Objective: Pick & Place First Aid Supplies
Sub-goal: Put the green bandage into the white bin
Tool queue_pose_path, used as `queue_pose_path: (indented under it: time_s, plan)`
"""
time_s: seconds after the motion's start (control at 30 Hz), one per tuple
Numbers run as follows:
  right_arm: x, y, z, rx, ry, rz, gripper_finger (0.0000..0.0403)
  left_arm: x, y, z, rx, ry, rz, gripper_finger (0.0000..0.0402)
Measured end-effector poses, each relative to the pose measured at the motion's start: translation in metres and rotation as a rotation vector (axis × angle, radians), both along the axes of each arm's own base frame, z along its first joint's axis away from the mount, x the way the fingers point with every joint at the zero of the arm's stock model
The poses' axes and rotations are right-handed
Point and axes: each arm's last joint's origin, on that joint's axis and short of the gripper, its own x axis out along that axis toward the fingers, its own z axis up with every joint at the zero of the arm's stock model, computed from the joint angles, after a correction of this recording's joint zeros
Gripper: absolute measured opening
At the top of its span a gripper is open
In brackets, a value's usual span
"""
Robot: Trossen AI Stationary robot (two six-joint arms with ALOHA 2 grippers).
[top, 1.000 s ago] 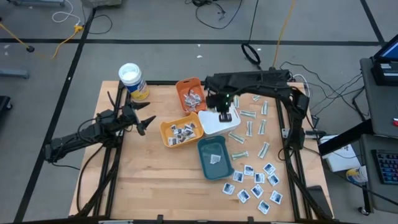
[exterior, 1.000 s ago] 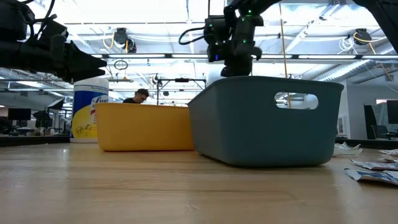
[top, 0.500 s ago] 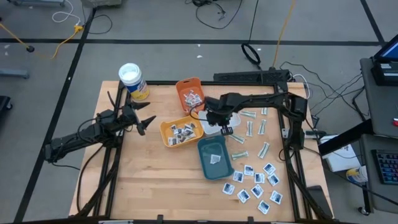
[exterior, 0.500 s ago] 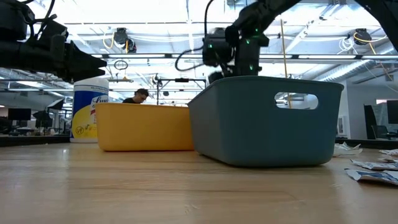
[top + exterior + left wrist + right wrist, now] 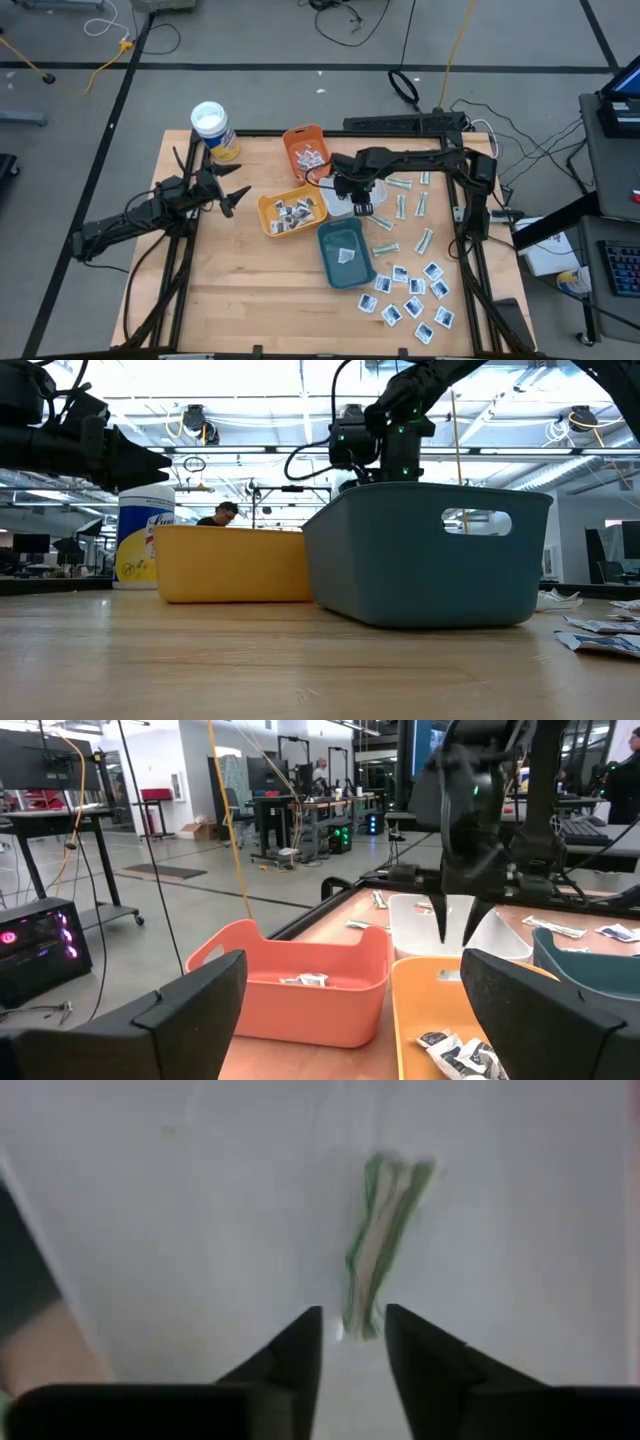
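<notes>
A narrow pale green strip lies on the floor of the white tray, just past the right tool, whose fingers stand slightly apart with the strip's near end between their tips; whether they touch it I cannot tell. More strips and square sachets lie loose on the wooden surface, right of the teal tray. The left tool, spread wide, hovers left of the yellow tray. An open workshop lies behind.
</notes>
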Motion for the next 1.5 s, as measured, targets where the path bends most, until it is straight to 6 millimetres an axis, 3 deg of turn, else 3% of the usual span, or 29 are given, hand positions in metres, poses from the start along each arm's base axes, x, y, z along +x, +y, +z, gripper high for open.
queue_pose_path:
  time_s: [0.17,0.37,0.67,0.83,1.13,1.5]
  plan:
    - [-0.012,-0.014,0.033,0.001,-0.12,-0.277,0.0167,0.0,0.0,0.0,0.0,0.0,0.0,0.0368]
    - [-0.03,-0.035,0.058,-0.142,-0.233,-0.797,0.0173,0.0,0.0,0.0,0.0,0.0,0.0,0.0363]
    - [-0.054,-0.074,0.064,-0.113,-0.329,-1.339,0.0161,0.0,0.0,0.0,0.0,0.0,0.0,0.0376]
    - [-0.066,-0.093,0.064,-0.092,-0.362,-1.528,0.016,0.0,0.0,0.0,0.0,0.0,0.0,0.037]
    - [-0.07,-0.128,0.023,-0.056,-0.238,-1.648,0.016,0.0,0.0,0.0,0.0,0.0,0.0,0.0365]
    - [-0.074,-0.152,-0.027,0.042,-0.064,-1.713,0.016,0.0,0.0,0.0,0.0,0.0,0.0,0.0376]
